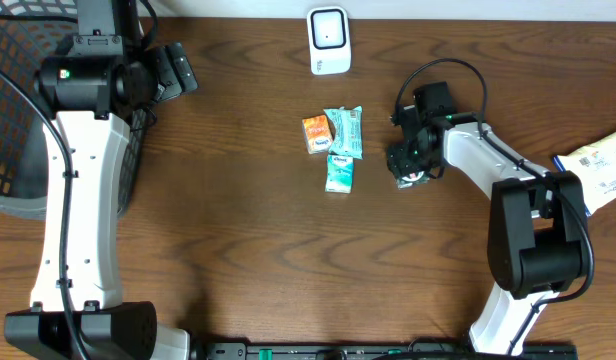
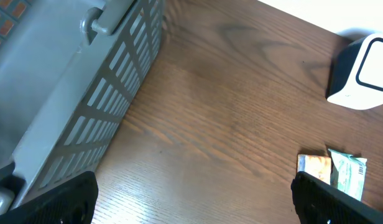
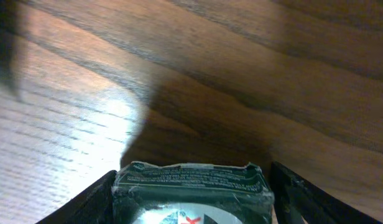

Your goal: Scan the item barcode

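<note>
My right gripper [image 1: 409, 168] [image 3: 193, 180] points down at the table right of centre, its jaws standing on either side of a dark green packet [image 3: 191, 202] with white print. One finger [image 3: 95, 199] touches the packet's side; the other finger [image 3: 297, 196] stands just off it. From overhead the gripper hides most of this packet [image 1: 414, 179]. The white barcode scanner [image 1: 328, 41] [image 2: 362, 70] stands at the table's far edge. My left gripper [image 1: 176, 70] [image 2: 191, 202] hovers open and holds nothing at the far left.
An orange packet [image 1: 315, 133] [image 2: 314, 168] and two teal packets [image 1: 345, 130] [image 1: 339, 173] lie mid-table below the scanner. A grey mesh basket [image 1: 10, 110] [image 2: 73, 93] sits at the left edge. White printed packaging [image 1: 600, 165] lies at the right edge.
</note>
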You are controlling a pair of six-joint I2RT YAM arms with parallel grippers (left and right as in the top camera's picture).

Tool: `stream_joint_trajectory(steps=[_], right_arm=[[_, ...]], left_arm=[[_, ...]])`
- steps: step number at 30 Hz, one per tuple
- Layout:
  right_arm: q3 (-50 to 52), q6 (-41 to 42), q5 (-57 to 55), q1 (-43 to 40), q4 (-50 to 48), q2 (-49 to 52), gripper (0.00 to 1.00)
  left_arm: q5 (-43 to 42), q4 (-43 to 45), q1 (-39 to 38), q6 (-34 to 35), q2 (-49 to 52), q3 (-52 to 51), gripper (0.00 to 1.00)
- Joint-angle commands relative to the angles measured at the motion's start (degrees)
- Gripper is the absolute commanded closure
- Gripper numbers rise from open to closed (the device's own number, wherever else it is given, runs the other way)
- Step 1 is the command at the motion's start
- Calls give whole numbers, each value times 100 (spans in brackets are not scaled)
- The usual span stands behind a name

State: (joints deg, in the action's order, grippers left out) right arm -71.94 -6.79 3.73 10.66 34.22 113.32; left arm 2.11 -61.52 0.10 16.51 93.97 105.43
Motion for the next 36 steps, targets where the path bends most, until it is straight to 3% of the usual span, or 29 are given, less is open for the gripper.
stream_joint_trajectory(steps=[1,8,13,18,19,26,33,36], right_arm=[[-26,-79,-278,76,13,199,34],[-92,629,-245,177,122,184,41],[-601,938,531,120,713,131,44],[-1401,935,2240,-120,1357,131,44],[-1596,935,3115,-243,1438,131,45],[-1773,846,6732,-793,975,131,46],[-1773,785,8577,-1062,-138,131,44],[-1773,1156,8574,-1062,-525,131,45]], left_arm=[[94,-15,-4,9,2,17,2],[94,-15,-4,9,2,17,2],[94,-15,-4,9,2,17,2],[94,-15,-7,9,2,17,2],[94,-15,-7,9,2,17,2],[94,-17,-7,9,2,17,2],[94,-15,-4,9,2,17,2],[94,-15,-7,9,2,17,2]])
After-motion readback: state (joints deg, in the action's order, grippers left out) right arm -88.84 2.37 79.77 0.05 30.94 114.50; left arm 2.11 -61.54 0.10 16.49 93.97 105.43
